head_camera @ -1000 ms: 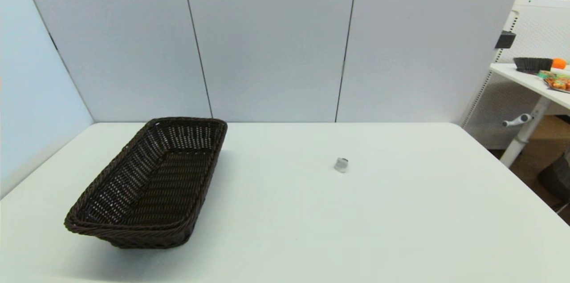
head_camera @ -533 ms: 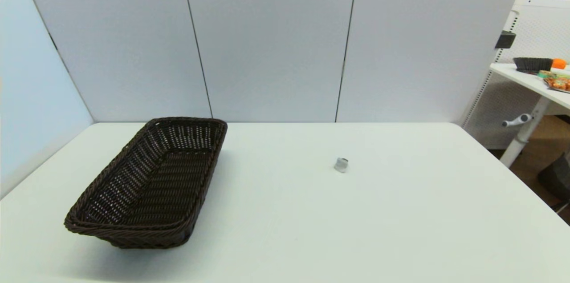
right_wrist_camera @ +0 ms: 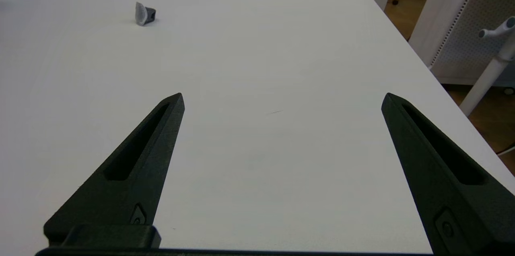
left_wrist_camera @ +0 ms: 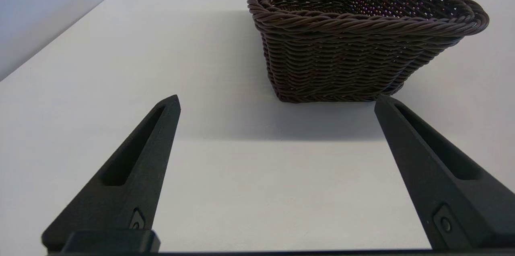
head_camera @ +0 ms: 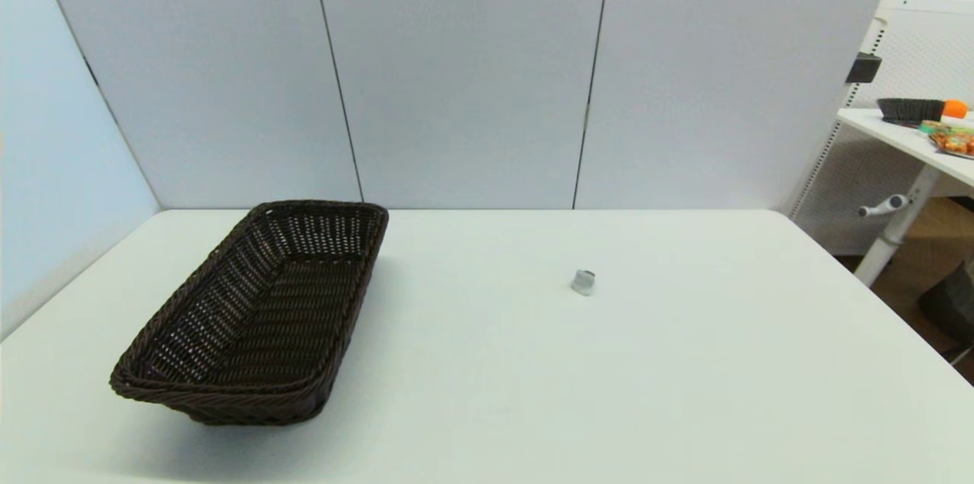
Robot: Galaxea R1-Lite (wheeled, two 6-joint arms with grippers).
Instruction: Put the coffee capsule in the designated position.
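While neither arm shows from the head camera, the white table (head_camera: 685, 362) lies plain to see, with the coffee capsule (head_camera: 583, 281) resting alone on it, right of the middle. It is a tiny, stubby, silvery-grey thing. A dark brown wicker basket (head_camera: 228, 393), long and open-topped, sits well apart from it on the left side of the table, with nothing visible inside. Off to the right, past the table's edge, a second white table (head_camera: 905, 135) carries a dark tray and some bright packets.

From the left wrist, the left gripper (left_wrist_camera: 277, 101) hangs low over the table with its two black fingers (left_wrist_camera: 136, 175) spread wide and nothing between them. The near end of the basket (left_wrist_camera: 354, 62) stands just beyond the fingertips.

From the right wrist, the right gripper (right_wrist_camera: 282, 99) is likewise spread wide and holds nothing, over bare tabletop. The capsule (right_wrist_camera: 144, 13) lies well ahead of it and off to one side, on its side, showing a paler whitish flared end and a darker grey body.
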